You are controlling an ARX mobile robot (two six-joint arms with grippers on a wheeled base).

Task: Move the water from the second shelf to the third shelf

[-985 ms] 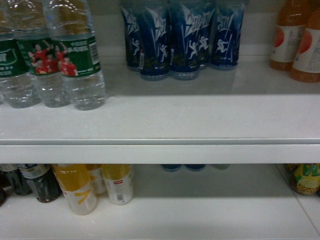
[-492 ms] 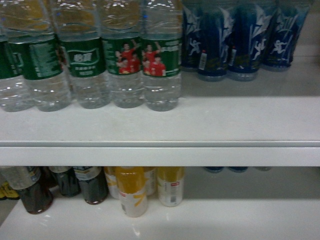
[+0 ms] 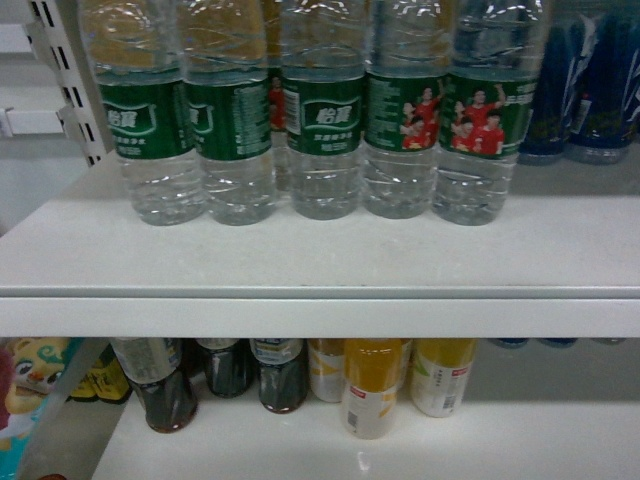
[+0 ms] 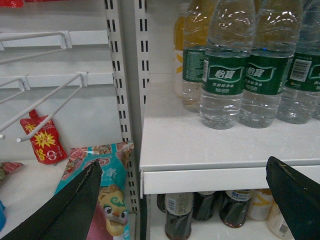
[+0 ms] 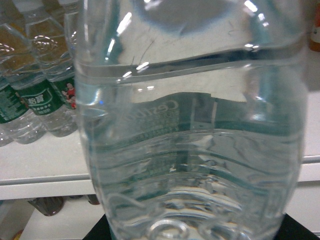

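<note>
Clear ribbed plastic water [image 5: 190,125] (green-wrapped)

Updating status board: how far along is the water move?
Done: one water bottle is off the shelf, hanging in front of its edge. In hand: apparently gripped by the right tool; left tool open, empty. Left: setting it on the target shelf.

Five water bottles [image 3: 320,130] in row on white shelf [image 3: 320,265]; dark bottles [image 3: 215,375] beneath.
</note>
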